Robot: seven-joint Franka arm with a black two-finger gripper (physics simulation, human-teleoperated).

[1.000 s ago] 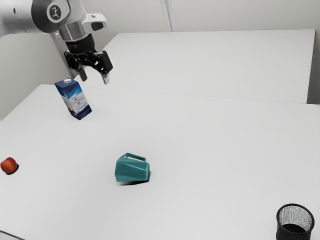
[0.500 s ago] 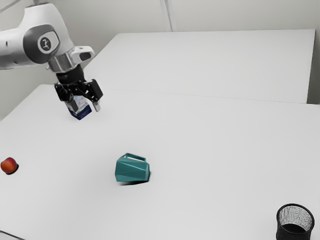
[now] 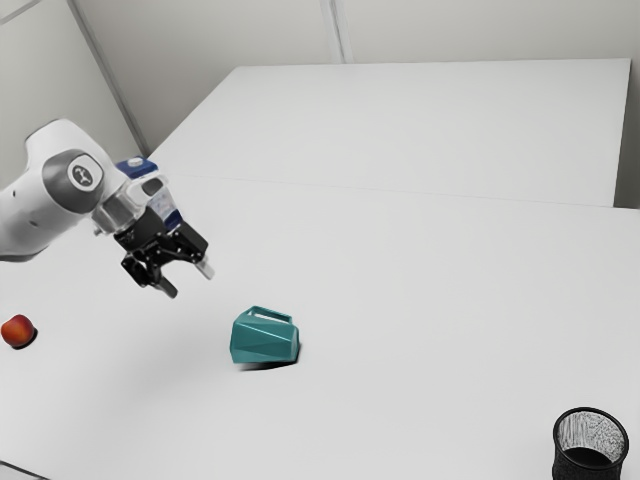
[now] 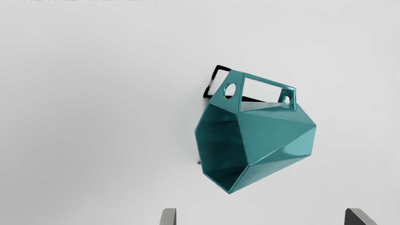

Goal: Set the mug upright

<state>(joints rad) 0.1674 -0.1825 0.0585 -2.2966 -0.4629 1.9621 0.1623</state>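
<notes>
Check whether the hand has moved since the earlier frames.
Yes: in the exterior view, the hand is now lower and nearer the teal mug, which hasn't moved.

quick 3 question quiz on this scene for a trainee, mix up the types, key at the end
1. True or false: the mug lies on its side.
2. The hand is: (a) shut on the mug, (b) open, with nothing gripped, (c) shut and empty.
3. Which container does the arm partly hide in the exterior view?

Key: 1. True. 2. b. 3. The carton.
</notes>
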